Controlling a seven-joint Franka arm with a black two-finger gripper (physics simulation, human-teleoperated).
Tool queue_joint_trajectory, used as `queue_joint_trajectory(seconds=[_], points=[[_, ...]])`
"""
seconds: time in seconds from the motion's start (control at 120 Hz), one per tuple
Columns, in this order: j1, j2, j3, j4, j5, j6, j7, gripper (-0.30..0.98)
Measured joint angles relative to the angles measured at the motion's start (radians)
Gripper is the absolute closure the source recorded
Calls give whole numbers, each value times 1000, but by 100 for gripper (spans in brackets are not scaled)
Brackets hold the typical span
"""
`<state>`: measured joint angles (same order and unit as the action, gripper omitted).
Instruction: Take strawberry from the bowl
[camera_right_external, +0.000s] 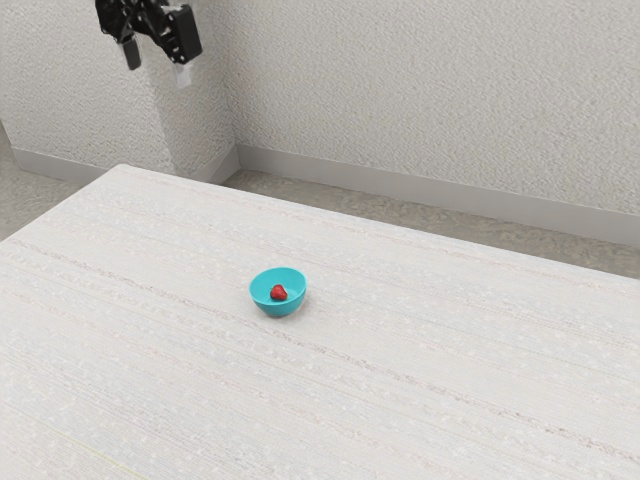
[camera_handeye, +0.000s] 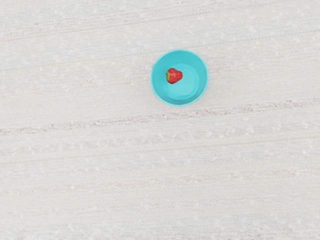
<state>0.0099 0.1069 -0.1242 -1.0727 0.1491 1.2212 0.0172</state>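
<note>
High at the exterior view's upper left, the black gripper (camera_right_external: 158, 64) hangs well above the table with its two fingers wide apart and nothing between them. A turquoise bowl (camera_right_external: 278, 309) stands upright on the table, far below the gripper and toward the exterior view's right of it. Inside lies a small red strawberry (camera_right_external: 279, 293). From above, in the wrist view, the strawberry (camera_handeye: 174, 76) rests off-centre in the round bowl (camera_handeye: 186, 89), close to its inner wall, and its green end shows.
The pale, streaked tabletop (camera_right_external: 420, 330) surrounds the bowl. Beyond the table's far edge are a grey floor strip (camera_right_external: 400, 210) and textured white walls (camera_right_external: 430, 90) with a grey baseboard.
</note>
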Motion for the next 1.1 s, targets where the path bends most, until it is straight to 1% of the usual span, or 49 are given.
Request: queue_joint_trajectory(seconds=[0.067, 0.142, 0.225, 0.242, 0.3, 0.342, 0.392, 0.45, 0.525, 0.575, 0.633, 0.733, 0.808, 0.883, 0.942, 1.1], points=[[21, 29, 3, 2, -20, 3, -5, 0], [22, 22, -1, -3, -32, 12, -10, 0], [12, -39, -9, -74, -23, 33, -29, 0], [14, -60, -14, -104, -20, 38, -35, 0], [10, -124, -23, -296, -16, 64, -54, 0], [0, -132, -27, -366, -17, 87, -66, 0], [-18, -99, -26, -405, -22, 135, -81, 0], [-35, -22, -23, -422, -35, 209, -96, 0], [15, 56, -19, -427, -41, 305, -120, 0], [20, 105, 21, -427, -47, 363, -141, 0], [3, 164, 60, -423, -60, 427, -163, 0], [-10, 240, 85, -423, -92, 518, -198, 0], [-12, 273, 89, -425, -119, 568, -226, 1], [-15, 299, 90, -433, -174, 612, -268, 1], [-15, 314, 93, -442, -203, 647, -301, 1], [-38, 320, 109, -469, -235, 717, -388, 0]])
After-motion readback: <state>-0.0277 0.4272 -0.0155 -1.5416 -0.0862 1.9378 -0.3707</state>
